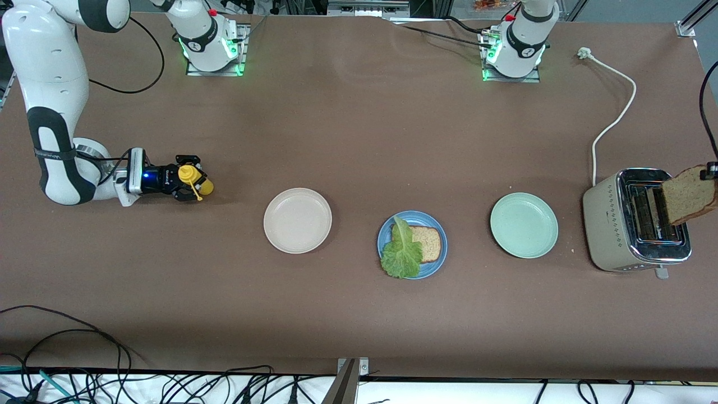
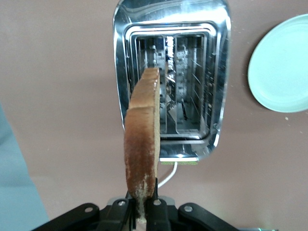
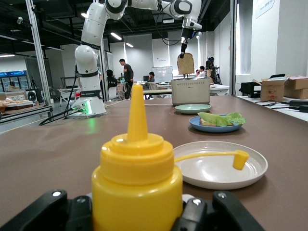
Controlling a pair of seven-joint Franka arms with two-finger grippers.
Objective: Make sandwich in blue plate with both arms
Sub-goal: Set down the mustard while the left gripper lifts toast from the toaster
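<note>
Front view: sandwich half built, top slice lifted clear of the toaster.

On the blue plate [image 1: 440, 262] lie one bread slice [image 1: 428, 243] and a lettuce leaf [image 1: 401, 251] that overhangs the rim nearest the camera. The left gripper [image 2: 143, 208] is clamped on the second bread slice [image 1: 687, 194], held upright over the chrome toaster [image 1: 615, 224]; carrying it to the plate and laying it on top is what remains. That path crosses the mint-green plate [image 1: 524, 225], with open tabletop around it. The right gripper [image 1: 188, 183], low at its own end of the table, is closed around the yellow squeeze bottle [image 3: 137, 179], near the beige plate [image 1: 297, 220].
</note>
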